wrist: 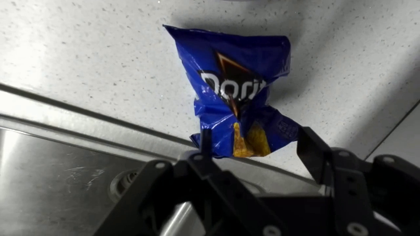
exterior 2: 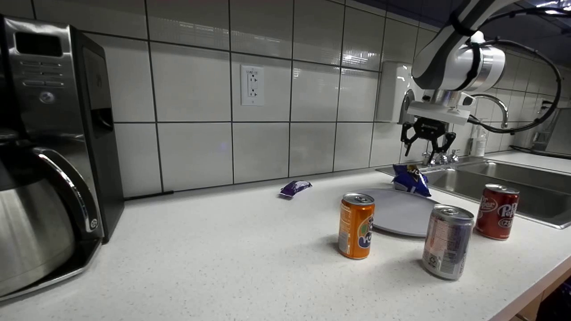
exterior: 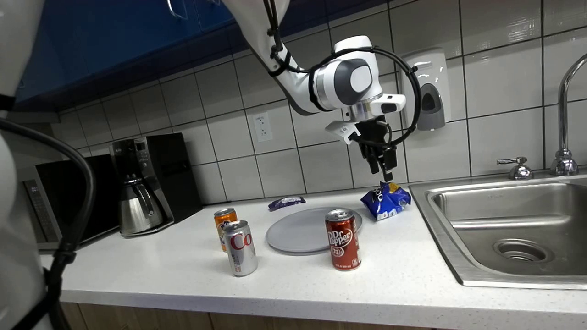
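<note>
My gripper (wrist: 254,137) is open and empty, its black fingers spread just above the blue Doritos bag (wrist: 226,72). In the wrist view the bag's crumpled end lies between the fingertips. The gripper also shows above the bag in both exterior views (exterior: 383,172) (exterior 2: 418,158); I cannot tell whether a fingertip touches it. The bag (exterior: 385,202) lies on the white counter beside a round grey plate (exterior: 291,233). A red Dr Pepper can (exterior: 343,243), a silver can (exterior: 241,251) and an orange can (exterior 2: 357,227) stand upright by the plate. A small purple packet (exterior 2: 295,188) lies near the wall.
A steel sink (exterior: 442,256) with a tall faucet (exterior: 563,114) adjoins the bag's side. A coffee maker (exterior: 169,178) and a microwave (exterior: 73,201) stand at the far end. A soap dispenser (exterior: 426,87) hangs on the tiled wall behind the arm. Blue cabinets (exterior: 114,36) hang above.
</note>
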Controlling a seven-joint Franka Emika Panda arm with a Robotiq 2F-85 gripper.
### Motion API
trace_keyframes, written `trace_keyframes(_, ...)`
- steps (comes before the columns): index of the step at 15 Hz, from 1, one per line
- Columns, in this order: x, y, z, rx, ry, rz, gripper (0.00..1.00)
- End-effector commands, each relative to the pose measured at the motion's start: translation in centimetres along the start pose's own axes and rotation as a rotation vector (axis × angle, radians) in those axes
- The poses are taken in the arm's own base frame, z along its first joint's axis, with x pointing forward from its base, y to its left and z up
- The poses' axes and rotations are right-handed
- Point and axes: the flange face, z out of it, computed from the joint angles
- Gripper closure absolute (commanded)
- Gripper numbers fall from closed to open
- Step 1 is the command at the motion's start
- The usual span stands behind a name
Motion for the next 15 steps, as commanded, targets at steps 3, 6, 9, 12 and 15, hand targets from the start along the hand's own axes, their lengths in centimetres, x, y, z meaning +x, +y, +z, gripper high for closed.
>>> trace_keyframes(3,-2.0,1.3,-2.8,0.028,-0.02,-0.02,0.0)
trace_keyframes(6,-3.8,2.6,-3.7,0.03,-0.037,-0.042,0.0)
trace_keyframes(9,-5.7,4.4,-4.7,0.03,-0.056,-0.056,0.0)
trace_keyframes(12,-7.6,6.2,-5.5,0.031,-0.079,-0.056,0.0)
trace_keyframes(15,-9.3,7.8,-6.1,0.033,-0.099,-0.052,0.0)
